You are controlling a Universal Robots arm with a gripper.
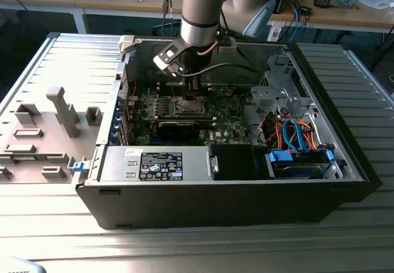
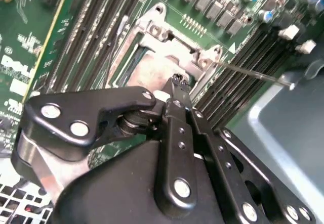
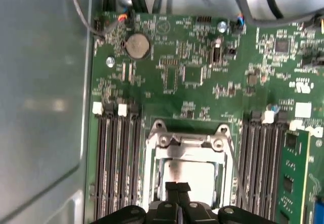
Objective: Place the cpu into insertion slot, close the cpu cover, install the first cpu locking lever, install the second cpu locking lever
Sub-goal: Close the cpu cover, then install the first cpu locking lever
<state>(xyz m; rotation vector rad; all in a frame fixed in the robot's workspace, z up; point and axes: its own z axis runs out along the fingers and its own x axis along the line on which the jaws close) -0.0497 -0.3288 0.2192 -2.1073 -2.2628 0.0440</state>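
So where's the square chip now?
In the first wrist view, the cpu lies in the insertion slot, between the black memory slots, just under the hand.

Tight corridor over the insertion slot [image 3: 152, 158] between two banks of memory slots [image 3: 114, 168], case wall [image 3: 40, 107] alongside.

Dim workshop light, computer case [image 1: 215, 205] interior in shadow, pale glare on the cpu [image 3: 191, 176], close pincer [image 2: 177, 80] links blurred
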